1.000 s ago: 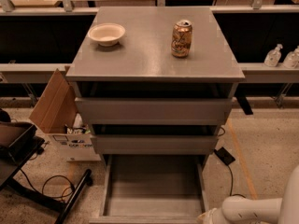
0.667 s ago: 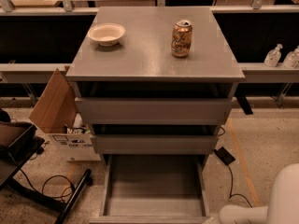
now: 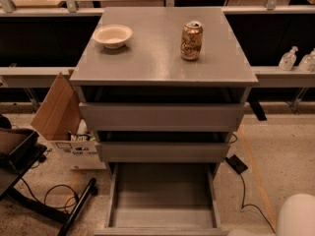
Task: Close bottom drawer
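The grey cabinet (image 3: pixel 162 65) stands in the middle of the camera view with three drawers. The bottom drawer (image 3: pixel 162 193) is pulled far out toward me, its shallow grey box is empty, and its flat front (image 3: pixel 157 231) sits at the lower edge of the view. The two drawers above it, the top one (image 3: pixel 161 117) and the middle one (image 3: pixel 162 151), stick out slightly. My gripper is out of view. Only a white rounded part of my arm (image 3: pixel 295 216) shows in the bottom right corner, to the right of the open drawer.
A beige bowl (image 3: pixel 112 35) and a drink can (image 3: pixel 191 41) stand on the cabinet top. A cardboard box (image 3: pixel 56 109) and a black stand with cables (image 3: pixel 29 166) are on the floor to the left. A black adapter and cable (image 3: pixel 237 164) lie to the right. Bottles (image 3: pixel 288 59) stand on the right shelf.
The white arm has moved down. The horizontal link seen beside the drawer's front corner is gone from view. The drawer has not moved.
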Controlling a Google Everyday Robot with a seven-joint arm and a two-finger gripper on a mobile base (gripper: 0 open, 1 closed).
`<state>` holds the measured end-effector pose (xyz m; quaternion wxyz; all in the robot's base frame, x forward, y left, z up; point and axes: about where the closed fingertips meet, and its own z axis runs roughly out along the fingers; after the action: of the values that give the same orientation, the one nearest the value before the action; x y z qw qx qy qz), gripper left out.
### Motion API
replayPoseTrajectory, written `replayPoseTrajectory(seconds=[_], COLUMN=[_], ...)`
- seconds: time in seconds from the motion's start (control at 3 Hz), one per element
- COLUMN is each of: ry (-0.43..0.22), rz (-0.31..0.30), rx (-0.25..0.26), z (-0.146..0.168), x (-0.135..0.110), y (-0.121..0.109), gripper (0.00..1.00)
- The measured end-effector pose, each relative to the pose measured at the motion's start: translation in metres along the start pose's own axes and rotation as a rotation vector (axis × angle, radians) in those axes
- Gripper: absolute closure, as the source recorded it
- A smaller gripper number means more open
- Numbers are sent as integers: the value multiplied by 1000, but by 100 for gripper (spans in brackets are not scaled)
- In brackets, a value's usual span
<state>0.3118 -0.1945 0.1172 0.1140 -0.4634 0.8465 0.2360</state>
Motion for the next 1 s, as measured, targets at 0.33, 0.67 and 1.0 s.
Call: replayPoseTrajectory(seconds=[0.33, 0.67, 1.0], ry=[-23, -42, -44], rz=[-55, -106, -112], rx=[9, 32, 30], z=[18, 19, 18], x=[-23, -54, -61], y=[-13, -27, -38], gripper=[100, 100, 100])
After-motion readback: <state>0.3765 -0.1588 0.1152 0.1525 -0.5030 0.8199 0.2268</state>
